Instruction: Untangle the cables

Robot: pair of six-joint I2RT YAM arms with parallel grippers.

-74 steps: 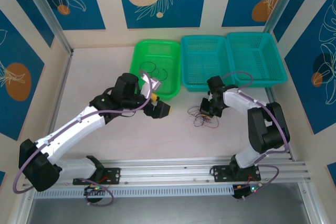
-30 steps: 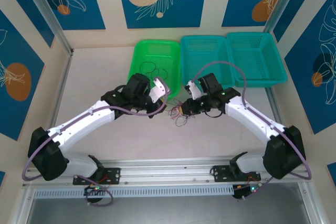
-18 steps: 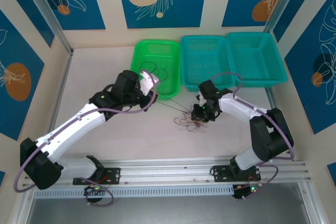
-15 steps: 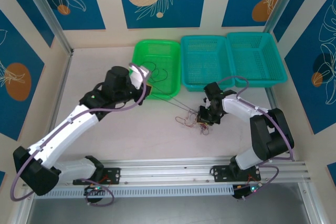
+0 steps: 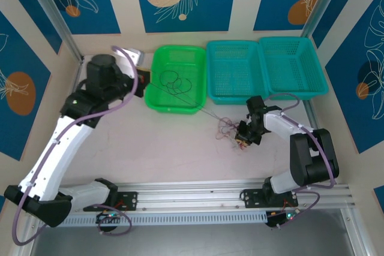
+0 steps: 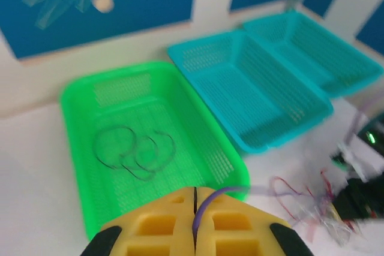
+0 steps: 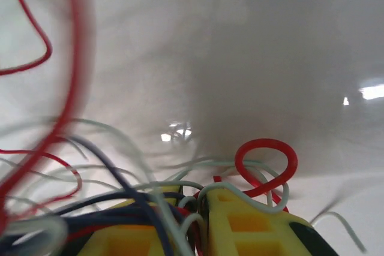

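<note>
With the left claw (image 6: 194,199) clamped on one thin strand (image 5: 198,111) stretched over the green basket (image 5: 157,101) and the right claw (image 7: 204,208) apparently pinching the tangle (image 5: 228,129) on the tabletop (image 5: 150,142) off that basket's near right corner, further pulling risked tightening knots or snapping the strand.

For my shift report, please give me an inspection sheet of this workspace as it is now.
Surface: pale table.
Job's things: tangle of cables on the table; black cable loops in the green basket.
Clutter: nothing seen.
Grippers: left gripper shut on a dark strand; right gripper part open on the tangle.
Cables: the strand runs taut over the green basket to the tangle.
Surroundings: two teal baskets; blue patterned walls.
</note>
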